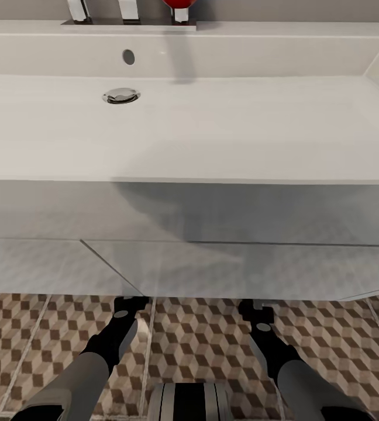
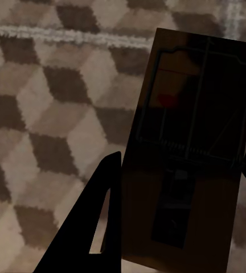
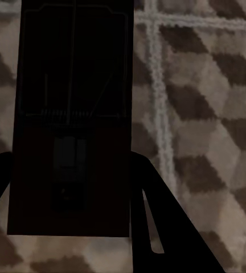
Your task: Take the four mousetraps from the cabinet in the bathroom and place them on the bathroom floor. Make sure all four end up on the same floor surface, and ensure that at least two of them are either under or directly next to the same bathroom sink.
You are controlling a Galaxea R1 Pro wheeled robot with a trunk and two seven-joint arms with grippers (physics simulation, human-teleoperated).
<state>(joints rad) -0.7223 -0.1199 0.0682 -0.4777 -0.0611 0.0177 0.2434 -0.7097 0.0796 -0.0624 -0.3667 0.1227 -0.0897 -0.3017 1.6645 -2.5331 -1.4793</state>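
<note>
Head view: the white sink fills the upper part, its chrome drain left of centre and an overflow hole in the back wall. Tap bases stand on the rear ledge, with a red object beside them. Below the basin comes the white vanity front, and below that the cube-patterned floor. Both arms reach forward and down; the left gripper and the right gripper sit at the vanity's lower edge, their tips hidden under it, so from here I cannot tell how the jaws stand.

Left wrist view: a mousetrap lies between the two dark fingers, a brown board with wire parts and a small red spot. The fingers flank its sides and seem to grasp it, with the patterned floor and a pale grout line behind. Whether the trap touches the floor cannot be told.

Right wrist view: a second mousetrap, very dark in shadow, sits between this gripper's fingers, which close on its sides. Its spring and wire frame are faintly visible. The floor lies behind it, with grout lines crossing just beside the trap. Contact with the floor is unclear here too.
</note>
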